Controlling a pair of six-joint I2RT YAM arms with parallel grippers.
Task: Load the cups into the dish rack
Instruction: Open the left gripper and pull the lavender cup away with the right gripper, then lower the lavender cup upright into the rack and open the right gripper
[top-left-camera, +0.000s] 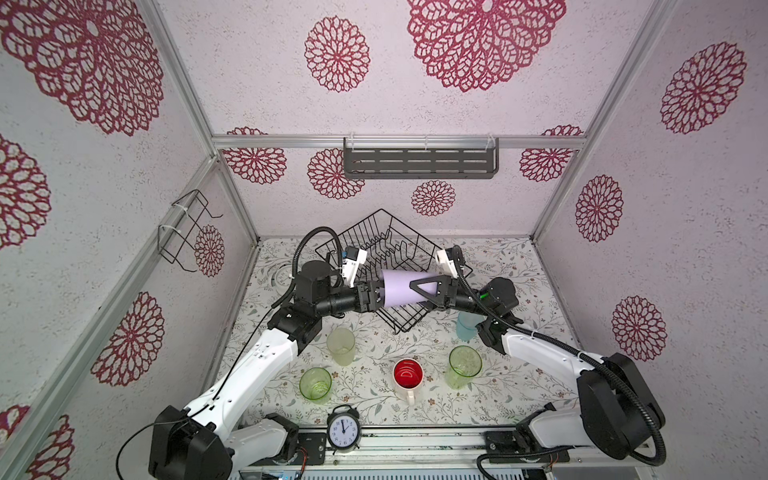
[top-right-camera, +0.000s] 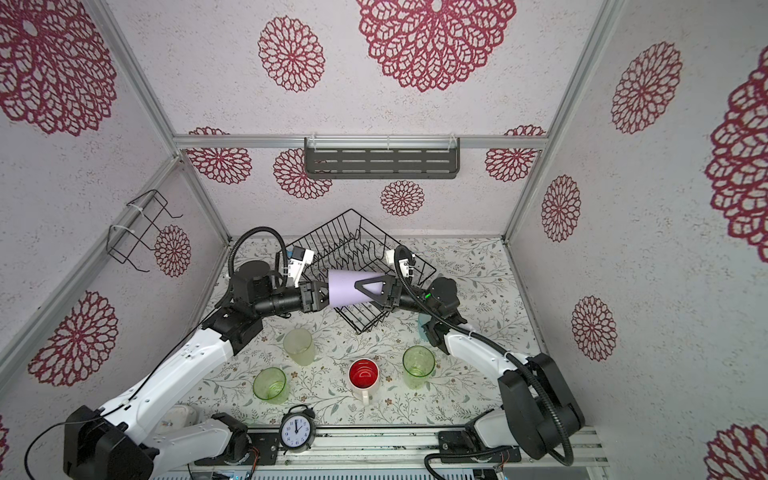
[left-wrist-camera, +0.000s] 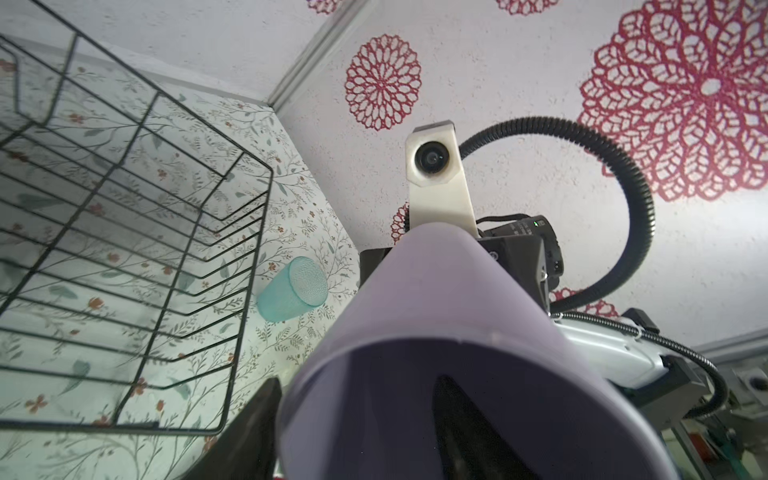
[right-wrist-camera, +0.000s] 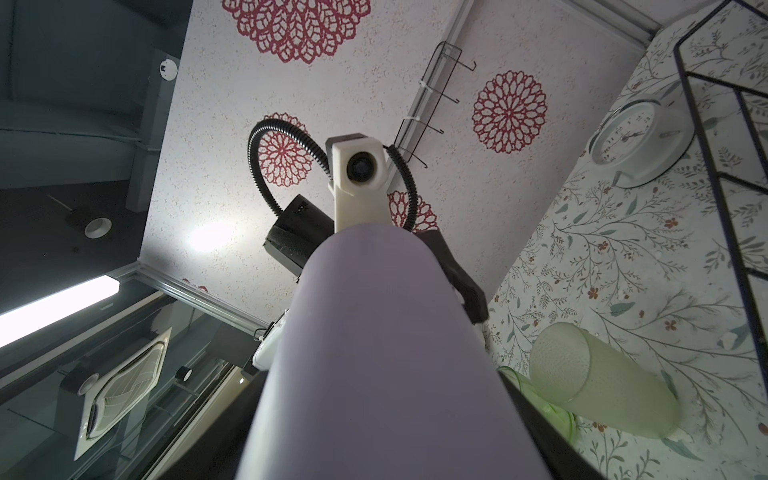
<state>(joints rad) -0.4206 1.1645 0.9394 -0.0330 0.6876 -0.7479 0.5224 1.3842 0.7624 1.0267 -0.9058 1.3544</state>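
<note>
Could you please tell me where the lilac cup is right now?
In both top views the lilac cup is sideways at the centre, between the left gripper and the right gripper, over the near half of the dish rack.

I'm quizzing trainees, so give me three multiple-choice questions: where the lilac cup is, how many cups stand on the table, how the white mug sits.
1. Where is the lilac cup? A standing on the table; B standing inside the dish rack; C in the air by the rack, between left tool and right tool.
2. How many cups stand on the table? A five; B three; C six.
3. How does the white mug sit? A on its side; B upright; C upside down.
Answers: C, a tool at each end, clear of the table; A, two green cups, yellowish cup, light-blue cup, mug; B, red inside faces up.
</note>
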